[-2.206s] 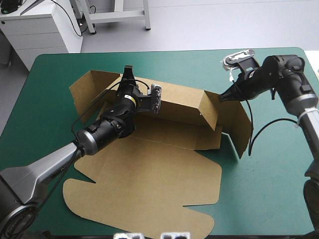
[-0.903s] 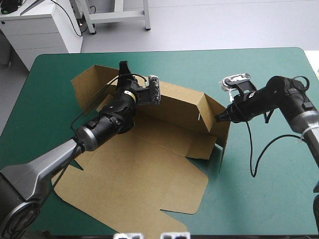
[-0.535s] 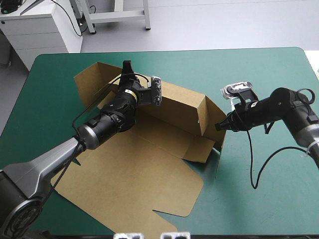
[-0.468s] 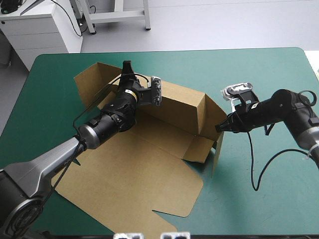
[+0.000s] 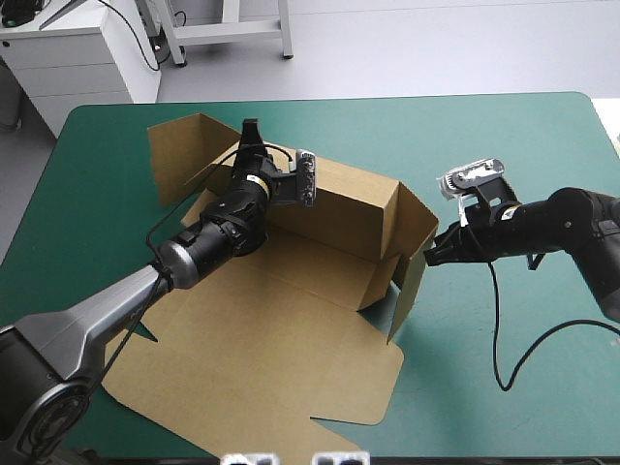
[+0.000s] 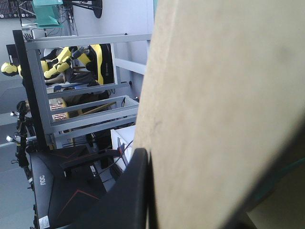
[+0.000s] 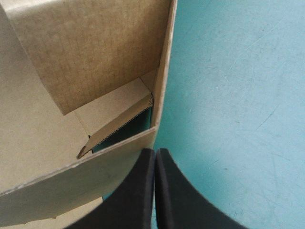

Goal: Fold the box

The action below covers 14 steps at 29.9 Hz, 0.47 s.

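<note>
Walls were going up: the left tool (image 5: 250, 132) pinched the back wall (image 5: 344, 199) of the box (image 5: 291, 329). The right tool (image 5: 431, 257) (fingers pressed together) met the end flap (image 5: 411, 281), which probably needed pushing inward next.

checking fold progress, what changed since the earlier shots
The shut right gripper swept back toward the robot, swinging the right end flap of the brown cardboard box from splayed to upright. The sheet turned, its flat lid sliding left. The left gripper stayed clamped on the back wall.
</note>
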{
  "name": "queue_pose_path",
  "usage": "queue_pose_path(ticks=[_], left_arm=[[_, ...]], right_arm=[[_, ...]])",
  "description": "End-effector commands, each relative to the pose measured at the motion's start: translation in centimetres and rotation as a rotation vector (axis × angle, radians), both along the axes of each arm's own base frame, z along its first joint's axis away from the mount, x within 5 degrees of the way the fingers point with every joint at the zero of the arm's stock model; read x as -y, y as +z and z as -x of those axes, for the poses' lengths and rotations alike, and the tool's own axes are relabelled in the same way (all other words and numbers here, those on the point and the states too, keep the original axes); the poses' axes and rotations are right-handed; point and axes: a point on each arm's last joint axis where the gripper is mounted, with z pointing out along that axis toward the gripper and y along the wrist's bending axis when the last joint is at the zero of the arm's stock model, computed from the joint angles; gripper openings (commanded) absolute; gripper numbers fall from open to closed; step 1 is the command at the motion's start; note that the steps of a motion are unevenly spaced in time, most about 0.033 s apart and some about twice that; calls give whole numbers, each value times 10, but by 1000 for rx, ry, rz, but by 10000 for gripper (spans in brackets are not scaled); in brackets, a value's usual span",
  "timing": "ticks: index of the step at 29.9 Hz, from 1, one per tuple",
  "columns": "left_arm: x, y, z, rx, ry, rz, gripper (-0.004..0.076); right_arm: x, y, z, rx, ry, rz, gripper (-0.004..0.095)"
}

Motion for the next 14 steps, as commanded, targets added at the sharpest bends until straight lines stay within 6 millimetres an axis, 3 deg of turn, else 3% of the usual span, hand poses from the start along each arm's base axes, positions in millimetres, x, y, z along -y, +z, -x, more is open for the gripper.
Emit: queue_pose_path(ticks=[1, 8, 14], left_arm=[[-3, 14, 5, 2, 39, 81, -8], [-1, 13, 6, -22, 59, 147, -8], [3, 24, 5, -1, 49, 213, -8]], right_arm=[[0, 13, 0, 59, -16, -25, -4], [-1, 5, -11, 66, -41, -35, -4], [-27, -10, -9, 114, 34, -22, -4]])
